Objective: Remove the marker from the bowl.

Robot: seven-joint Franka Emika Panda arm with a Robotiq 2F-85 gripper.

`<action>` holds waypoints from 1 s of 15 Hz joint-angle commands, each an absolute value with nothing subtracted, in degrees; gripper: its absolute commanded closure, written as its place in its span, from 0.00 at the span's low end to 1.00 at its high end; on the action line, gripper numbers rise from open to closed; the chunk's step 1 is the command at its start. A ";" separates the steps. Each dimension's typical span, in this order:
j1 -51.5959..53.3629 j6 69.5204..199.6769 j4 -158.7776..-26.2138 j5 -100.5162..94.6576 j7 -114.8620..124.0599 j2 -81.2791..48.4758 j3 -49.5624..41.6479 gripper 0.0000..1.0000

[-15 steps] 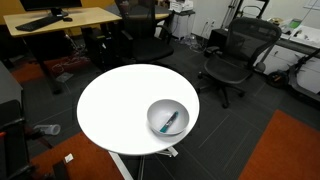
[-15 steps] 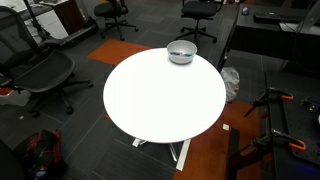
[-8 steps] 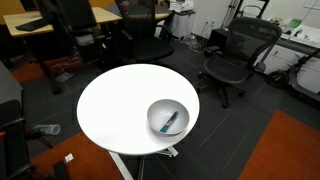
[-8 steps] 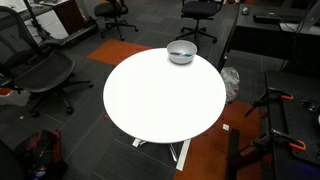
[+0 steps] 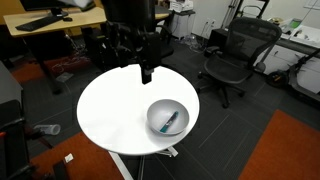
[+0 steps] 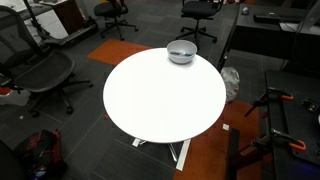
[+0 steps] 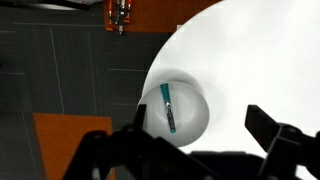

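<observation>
The grey bowl (image 5: 153, 110) sits near the edge of the round white table (image 5: 115, 110); it also shows in the other exterior view (image 6: 181, 53). The marker (image 5: 172, 121), dark with a teal-blue part, lies inside it. In the wrist view the bowl (image 7: 192, 112) holds the marker (image 7: 169, 108), in the space between my fingers, toward the left one. My gripper (image 5: 146, 72) hangs over the table's far part, above and apart from the bowl. In the wrist view the gripper (image 7: 196, 125) is open and empty.
Black office chairs (image 5: 232, 55) and wooden desks (image 5: 60, 18) stand beyond the table. Another chair (image 6: 40, 75) stands beside it. Orange carpet (image 5: 285, 150) lies on the floor. The table's pedestal foot (image 6: 180, 152) shows below.
My arm has come into the exterior view from the left and now hangs over the table's far side. The bowl and the marker have not moved.
</observation>
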State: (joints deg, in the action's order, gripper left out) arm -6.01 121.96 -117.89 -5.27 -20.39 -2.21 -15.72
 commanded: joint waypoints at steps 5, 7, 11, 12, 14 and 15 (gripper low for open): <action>-11.16 123.86 -109.11 2.61 -27.53 -15.02 -10.83 0.00; -11.99 125.70 -108.87 2.90 -27.87 -16.98 -9.70 0.00; -13.31 130.66 -108.54 2.67 -27.13 -20.77 -7.86 0.00; -13.62 131.94 -108.21 2.63 -27.10 -21.93 -7.47 0.00; -14.21 133.49 -107.21 2.45 -26.74 -24.01 -6.85 0.00; -14.59 134.03 -106.60 2.45 -26.74 -25.04 -6.55 0.00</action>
